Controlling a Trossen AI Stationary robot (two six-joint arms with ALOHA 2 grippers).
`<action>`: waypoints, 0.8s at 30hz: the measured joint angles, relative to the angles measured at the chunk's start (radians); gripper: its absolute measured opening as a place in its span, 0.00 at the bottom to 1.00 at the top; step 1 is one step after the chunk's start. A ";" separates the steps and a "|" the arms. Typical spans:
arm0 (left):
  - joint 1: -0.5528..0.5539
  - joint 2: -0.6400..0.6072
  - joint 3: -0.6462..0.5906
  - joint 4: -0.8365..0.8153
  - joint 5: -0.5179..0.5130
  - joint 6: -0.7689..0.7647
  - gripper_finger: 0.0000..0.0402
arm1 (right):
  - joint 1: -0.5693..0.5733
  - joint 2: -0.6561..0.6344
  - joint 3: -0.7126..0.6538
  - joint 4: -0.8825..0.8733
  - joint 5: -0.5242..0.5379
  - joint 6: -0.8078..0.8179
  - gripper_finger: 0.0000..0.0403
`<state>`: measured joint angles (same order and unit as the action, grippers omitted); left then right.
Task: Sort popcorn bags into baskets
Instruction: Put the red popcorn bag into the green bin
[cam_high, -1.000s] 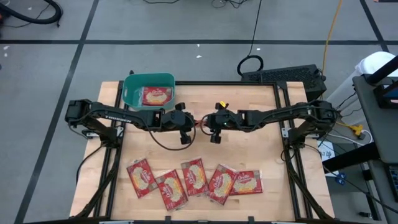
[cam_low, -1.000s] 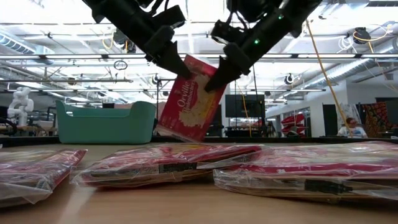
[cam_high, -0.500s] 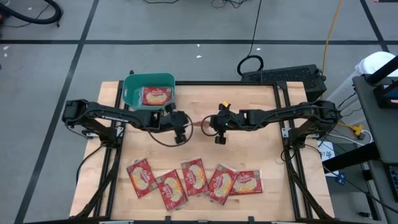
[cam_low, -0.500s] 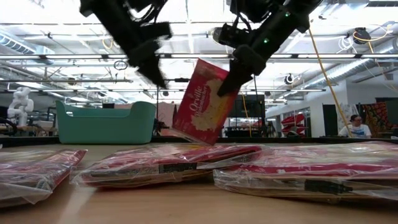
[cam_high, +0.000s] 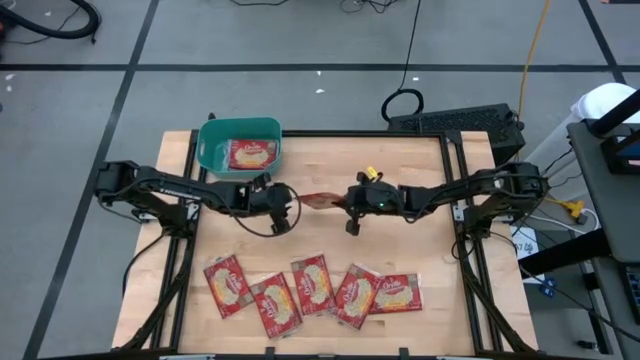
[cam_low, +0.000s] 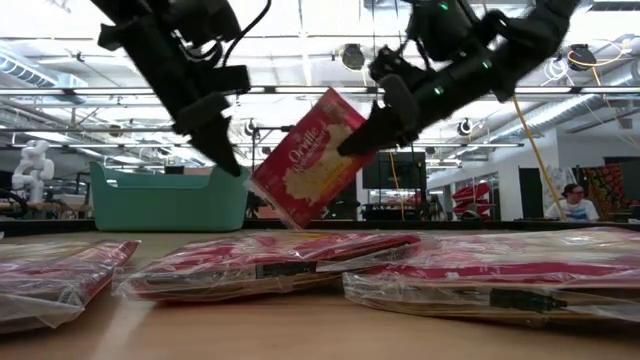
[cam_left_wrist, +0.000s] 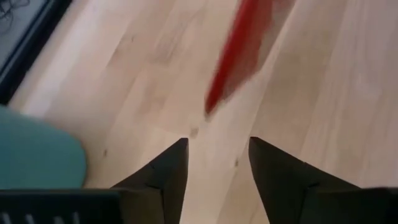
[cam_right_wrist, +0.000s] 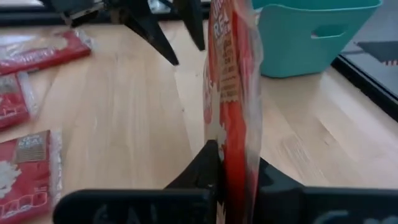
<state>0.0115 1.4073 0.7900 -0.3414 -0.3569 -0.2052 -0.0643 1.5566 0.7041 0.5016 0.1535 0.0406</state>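
One red popcorn bag (cam_low: 308, 162) hangs in the air over the table's middle, with my right gripper (cam_low: 362, 140) shut on it. In the high view this bag (cam_high: 318, 200) shows nearly edge-on. My left gripper (cam_high: 283, 207) stands open just left of the bag, touching nothing; its fingers (cam_left_wrist: 168, 168) frame bare wood, with the bag (cam_left_wrist: 239, 56) ahead of them. The teal basket (cam_high: 212, 148) sits at the far left with one bag (cam_high: 251, 154) lying flat in it. Several more bags (cam_high: 312, 287) lie flat in a row near the front edge. My right gripper pinches the bag's upper right edge (cam_right_wrist: 235, 146) between its two fingers. The fingers come from the table's right, slanting a little downward. The bag stands on edge in the hold, tilted, its lower corner (cam_low: 290, 222) clear of the table.
The row of flat bags (cam_low: 270, 262) fills the near strip of the table. Bare wood lies between that row and the basket (cam_right_wrist: 311, 31). A keyboard (cam_high: 455, 122) sits beyond the far right edge. A person (cam_low: 567, 205) sits far back in the room.
My left gripper has let go of the bag's upper left corner and drawn back toward the table's left edge, sinking a little. My right gripper has kept the bag and tipped lower; the bag now leans more steeply, held from the right side alone.
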 joint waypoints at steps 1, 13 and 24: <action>-0.001 -0.003 -0.010 0.028 -0.001 0.000 0.42 | 0.000 0.000 -0.028 0.047 0.000 0.003 0.02; -0.039 0.000 -0.070 0.366 -0.008 0.044 0.54 | 0.000 0.000 -0.214 0.360 -0.009 0.015 0.03; -0.033 0.013 -0.070 0.468 0.064 0.189 0.76 | -0.006 0.000 -0.214 0.358 -0.028 -0.027 0.03</action>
<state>-0.0212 1.4201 0.7200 0.1268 -0.2932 -0.0164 -0.0708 1.5570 0.4896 0.8599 0.1256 0.0138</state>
